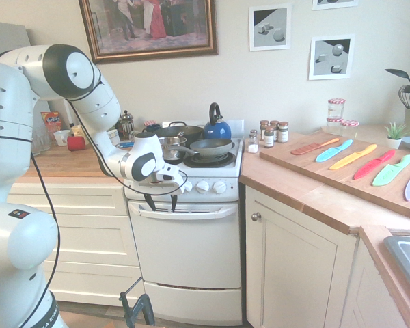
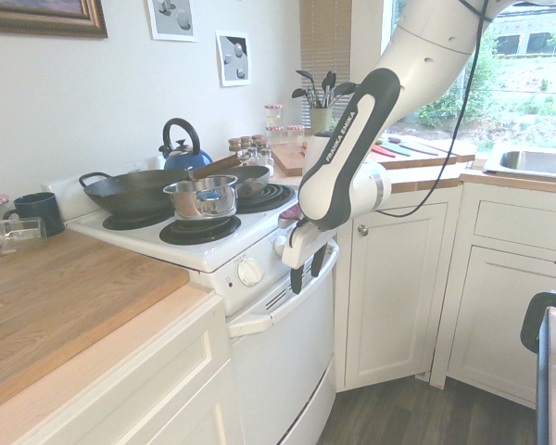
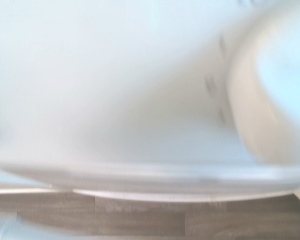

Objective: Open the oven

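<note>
The oven is white with black burners; the kettle is blue, the counter brown wood-grained, the pot silver.

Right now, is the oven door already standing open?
No, the oven door stands closed, its front upright and flush above the bottom drawer.

In this second exterior view, we see the gripper pointing down at the bar handle of the closed white oven, its fingers parted; on the burners we have a dark wok, a shiny pot and a blue kettle, with a dark mug on the wooden counter beside
</note>
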{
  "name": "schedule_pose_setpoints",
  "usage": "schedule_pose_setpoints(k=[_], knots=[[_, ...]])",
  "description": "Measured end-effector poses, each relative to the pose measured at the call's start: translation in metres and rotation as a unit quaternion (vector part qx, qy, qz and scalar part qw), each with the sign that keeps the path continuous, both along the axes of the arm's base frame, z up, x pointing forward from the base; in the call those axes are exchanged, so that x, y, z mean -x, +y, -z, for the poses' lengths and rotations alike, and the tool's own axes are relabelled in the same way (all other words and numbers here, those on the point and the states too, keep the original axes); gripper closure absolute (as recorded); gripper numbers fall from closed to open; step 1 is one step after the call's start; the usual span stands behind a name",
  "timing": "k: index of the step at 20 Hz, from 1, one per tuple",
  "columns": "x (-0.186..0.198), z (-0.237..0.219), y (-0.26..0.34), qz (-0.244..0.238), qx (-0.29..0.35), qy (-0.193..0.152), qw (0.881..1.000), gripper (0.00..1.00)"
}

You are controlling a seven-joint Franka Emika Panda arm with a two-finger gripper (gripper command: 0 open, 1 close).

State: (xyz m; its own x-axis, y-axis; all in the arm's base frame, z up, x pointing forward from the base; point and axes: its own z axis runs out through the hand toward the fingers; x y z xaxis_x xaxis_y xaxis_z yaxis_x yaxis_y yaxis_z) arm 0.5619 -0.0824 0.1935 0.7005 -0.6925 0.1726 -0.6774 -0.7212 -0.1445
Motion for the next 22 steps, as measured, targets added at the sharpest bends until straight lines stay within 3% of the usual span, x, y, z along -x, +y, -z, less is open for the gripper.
schedule_pose_setpoints(k=[10,17,22], knots=[[-0.014,0.029,-0.002,-0.013,0.006,-0.004,1.0,0.0],[0.006,0.032,-0.022,-0.027,0.015,-0.027,0.999,0.0],[0.052,0.055,-0.039,-0.038,0.003,0.012,0.999,0.0]])
